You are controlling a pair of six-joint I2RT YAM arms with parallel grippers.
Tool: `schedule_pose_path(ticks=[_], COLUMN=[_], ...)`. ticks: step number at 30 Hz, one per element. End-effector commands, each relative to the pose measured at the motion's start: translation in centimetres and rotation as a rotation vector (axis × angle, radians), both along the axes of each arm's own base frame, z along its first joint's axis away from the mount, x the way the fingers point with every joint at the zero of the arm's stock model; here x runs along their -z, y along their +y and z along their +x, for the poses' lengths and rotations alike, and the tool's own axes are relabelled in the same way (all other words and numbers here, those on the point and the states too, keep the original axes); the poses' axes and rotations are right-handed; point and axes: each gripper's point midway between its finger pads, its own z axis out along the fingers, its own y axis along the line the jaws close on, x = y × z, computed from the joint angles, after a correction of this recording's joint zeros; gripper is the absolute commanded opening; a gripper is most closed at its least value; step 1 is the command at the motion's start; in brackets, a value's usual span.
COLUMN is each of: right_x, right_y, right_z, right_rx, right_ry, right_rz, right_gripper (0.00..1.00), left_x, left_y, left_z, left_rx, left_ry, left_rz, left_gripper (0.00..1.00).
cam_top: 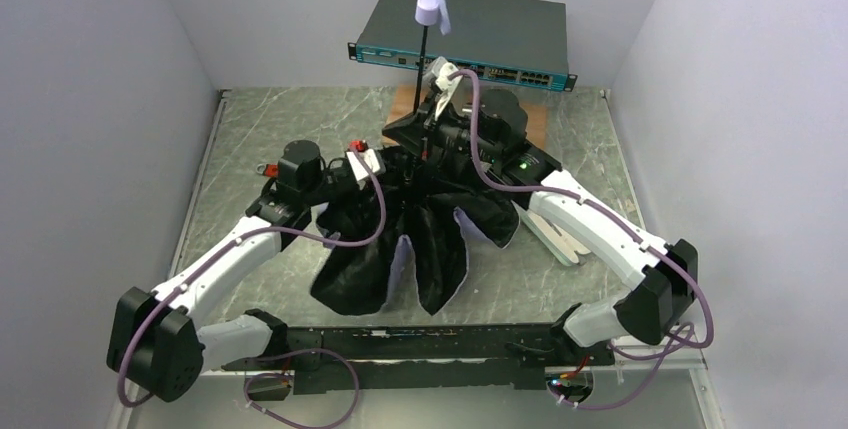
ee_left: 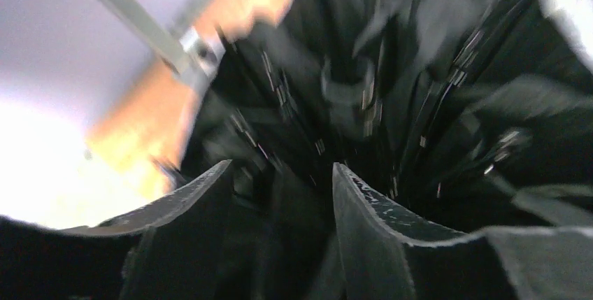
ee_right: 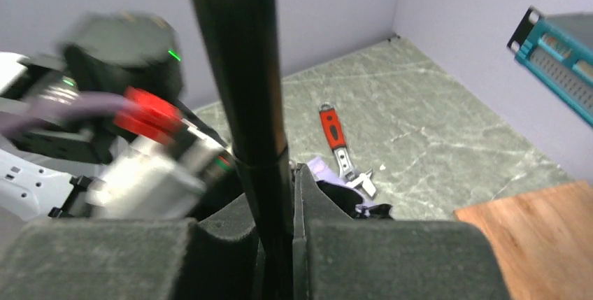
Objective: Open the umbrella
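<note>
The umbrella (cam_top: 420,239) stands in the middle of the table (cam_top: 250,139), between the two arms, handle up. Its thin black shaft (cam_top: 424,59) rises nearly upright, and the small pale lavender handle (cam_top: 430,4) sits on top with a strap hanging off its right side. Below, the canopy is only partly spread. Black lining faces outward in loose, drooping folds that spill toward the near edge, with slivers of pale outer fabric showing between them.

The right gripper (cam_top: 432,114) is clamped on the shaft just above the canopy, on its far side. In the right wrist view its fingers (ee_right: 391,258) press in from both sides, and the black tube runs straight up between them.

The left gripper (cam_top: 385,177) reaches in from the left, low against the top of the canopy and close to the shaft. In its own blurred view the two fingers (ee_left: 381,219) stand apart and point into the tangle of black ribs and folds. Dark fabric lies in the gap between them, but I cannot tell whether they grip any of it.

A wooden board (cam_top: 535,121) lies behind the umbrella, slightly to the right. Beyond it, a flat teal-edged network switch (cam_top: 460,34) rests against the back wall. An orange-handled tool (ee_right: 334,129) lies on the green marbled surface left of the canopy.
</note>
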Motion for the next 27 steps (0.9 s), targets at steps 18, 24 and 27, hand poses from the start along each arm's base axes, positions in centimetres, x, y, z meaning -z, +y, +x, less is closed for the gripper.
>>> schedule_pose_path(ticks=[18, 24, 27], right_x=[2.7, 6.5, 8.4], right_y=[-3.1, -2.5, -2.6], right_z=[-0.6, -0.9, -0.6], right_rx=[-0.023, -0.089, -0.09], right_ry=[-0.267, -0.24, -0.227], right_rz=[-0.066, -0.134, -0.168], right_gripper=[0.0, 0.06, 0.1], left_x=[15.5, 13.5, 10.0], left_y=[10.3, 8.8, 6.8], left_z=[3.5, 3.3, 1.5], left_rx=[-0.24, -0.169, -0.053], left_ry=[0.211, 0.226, 0.187], left_rz=[0.445, 0.346, 0.228], left_gripper=[0.59, 0.59, 0.64])
